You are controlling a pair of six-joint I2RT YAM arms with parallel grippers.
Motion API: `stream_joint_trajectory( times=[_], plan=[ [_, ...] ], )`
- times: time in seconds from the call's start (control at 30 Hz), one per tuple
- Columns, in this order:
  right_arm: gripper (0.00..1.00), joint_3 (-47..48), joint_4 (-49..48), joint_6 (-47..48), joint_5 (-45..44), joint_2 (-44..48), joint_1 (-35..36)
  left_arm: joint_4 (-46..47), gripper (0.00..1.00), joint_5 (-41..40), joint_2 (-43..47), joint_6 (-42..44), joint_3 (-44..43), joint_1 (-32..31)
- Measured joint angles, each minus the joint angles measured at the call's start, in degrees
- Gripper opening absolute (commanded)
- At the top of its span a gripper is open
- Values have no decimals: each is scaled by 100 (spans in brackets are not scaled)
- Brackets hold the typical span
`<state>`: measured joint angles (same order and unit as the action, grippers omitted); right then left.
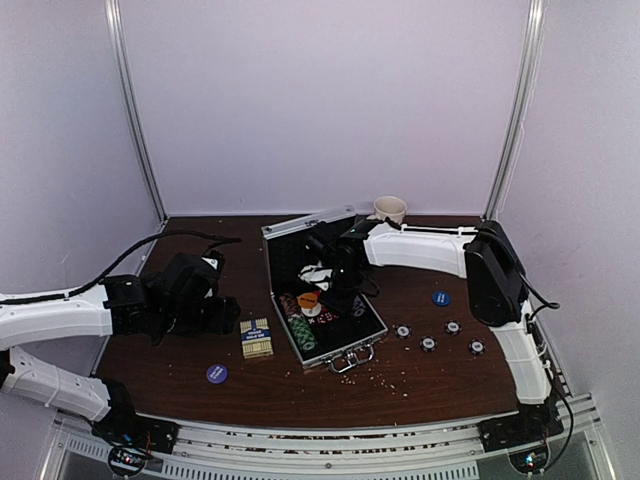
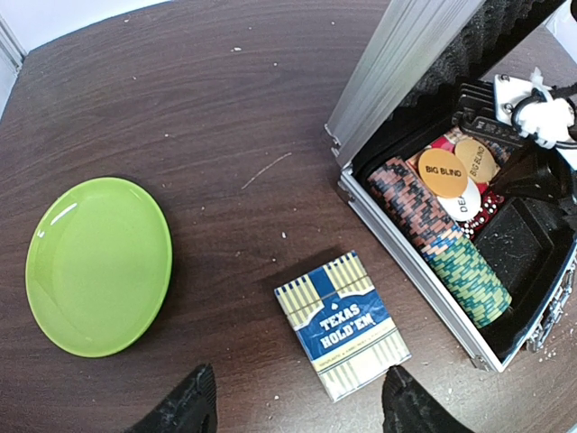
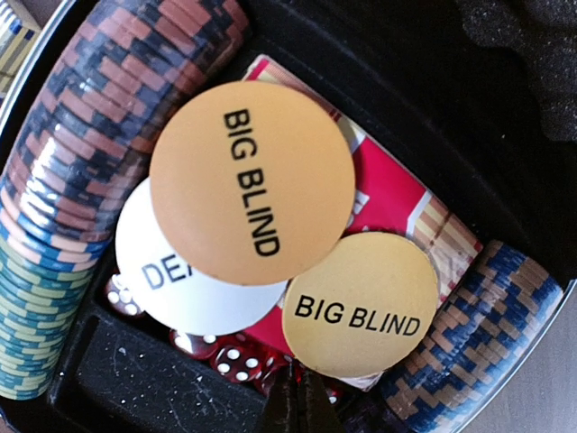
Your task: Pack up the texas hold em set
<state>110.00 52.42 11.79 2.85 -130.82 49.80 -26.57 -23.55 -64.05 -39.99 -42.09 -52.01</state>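
The silver briefcase (image 1: 345, 352) lies open mid-table, with rows of coloured chips (image 2: 451, 248) along its left side. In the right wrist view an orange BIG BLIND button (image 3: 252, 183), a yellow BIG BLIND button (image 3: 361, 305) and a white dealer button (image 3: 180, 280) lie over a red card box (image 3: 397, 194) and red dice (image 3: 230, 356). My right gripper (image 3: 297, 397) is shut, with its tips just at the yellow button's edge inside the case (image 1: 335, 288). The blue Texas Hold'em deck box (image 2: 343, 325) lies left of the case. My left gripper (image 2: 297, 410) is part open, well above the table and to the left of it.
A green plate (image 2: 97, 263) lies left of the deck box. A beige mug (image 1: 390, 209) stands behind the case. Several loose chips (image 1: 428, 344) and a blue button (image 1: 441, 297) lie to the right of the case. Another blue button (image 1: 217, 373) lies at front left.
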Motion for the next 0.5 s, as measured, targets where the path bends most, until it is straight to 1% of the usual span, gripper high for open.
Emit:
stream_joint_trajectory(
  times=[0.3, 0.5],
  plan=[
    [0, 264, -140, -2, -271, -46, 0, 79, 65, 22, -96, 0, 0, 0],
    [0, 184, -149, 83, 120, -42, 22, 122, 65, 22, -98, 0, 0, 0]
  ],
)
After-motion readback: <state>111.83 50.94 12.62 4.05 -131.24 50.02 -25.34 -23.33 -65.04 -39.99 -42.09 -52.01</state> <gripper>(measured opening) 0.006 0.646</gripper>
